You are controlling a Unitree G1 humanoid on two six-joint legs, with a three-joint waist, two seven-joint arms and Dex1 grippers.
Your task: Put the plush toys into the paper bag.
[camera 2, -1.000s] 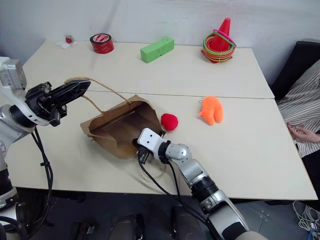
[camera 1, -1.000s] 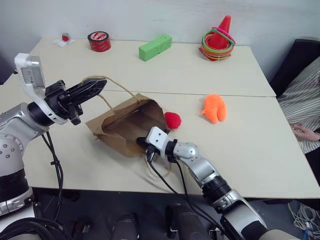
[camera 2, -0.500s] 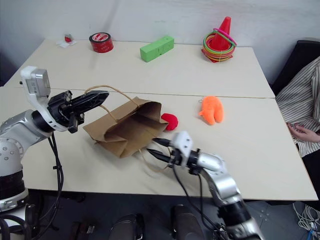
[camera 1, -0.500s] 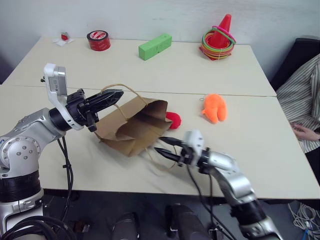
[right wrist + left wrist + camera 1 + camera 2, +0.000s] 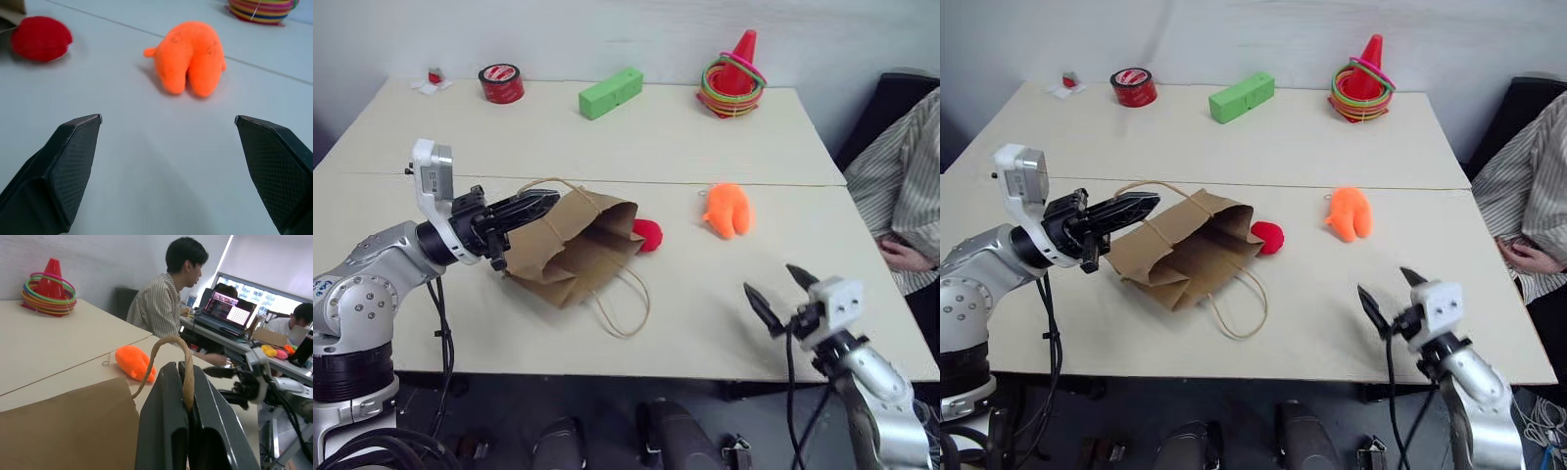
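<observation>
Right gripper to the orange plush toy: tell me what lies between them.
Nothing. The right wrist view shows bare table between the open right gripper and the orange plush toy.

Bare tabletop [image 5: 705,294] lies between the right gripper [image 5: 781,291] and the orange toy [image 5: 726,209]; nothing blocks it.
</observation>
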